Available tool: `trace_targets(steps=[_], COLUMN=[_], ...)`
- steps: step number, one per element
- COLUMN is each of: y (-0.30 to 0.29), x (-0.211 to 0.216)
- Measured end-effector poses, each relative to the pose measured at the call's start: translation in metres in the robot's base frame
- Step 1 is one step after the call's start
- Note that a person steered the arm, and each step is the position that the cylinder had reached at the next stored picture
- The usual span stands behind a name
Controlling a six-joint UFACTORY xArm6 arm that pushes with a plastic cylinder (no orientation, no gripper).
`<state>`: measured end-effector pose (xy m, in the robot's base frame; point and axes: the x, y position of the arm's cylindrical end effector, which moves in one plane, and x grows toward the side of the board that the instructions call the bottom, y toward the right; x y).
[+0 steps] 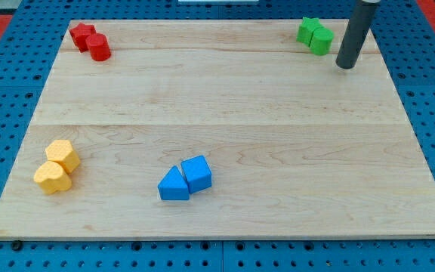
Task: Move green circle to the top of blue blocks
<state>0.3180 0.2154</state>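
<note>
1. On the light wooden tabletop [225, 113], two yellow blocks sit touching near the view's bottom left: a yellow hexagonal block [65, 155] and a yellow rounded block [52, 177] just below it.
2. At the view's top left, a red star-shaped block [82, 35] touches a red cylinder block [99, 47].
3. Low in the middle, a blue triangular block [174, 185] touches a blue cube-like block [197, 173].
4. At the view's top right, the green circle block [322, 41] touches a second green block [308, 31] of unclear shape, well apart from the blue pair.
5. The tool is a plain dark rod with nothing to part or close; my tip [345, 66] rests just right of the green circle block, apart from it.
</note>
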Motion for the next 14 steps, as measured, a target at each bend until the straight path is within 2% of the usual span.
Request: trace_targets(steps=[2,3,4,5,6,7,8,9,10,11,13,14], y=[-0.010,0.010,0.023,0.026,0.002,-0.056,-0.063,-0.036,0.000,-0.022,-0.127,-0.085], x=[0.014,0.011,-0.019,-0.068,-0.096,-0.077,-0.045,-0.073,-0.058,-0.007,0.079,0.062])
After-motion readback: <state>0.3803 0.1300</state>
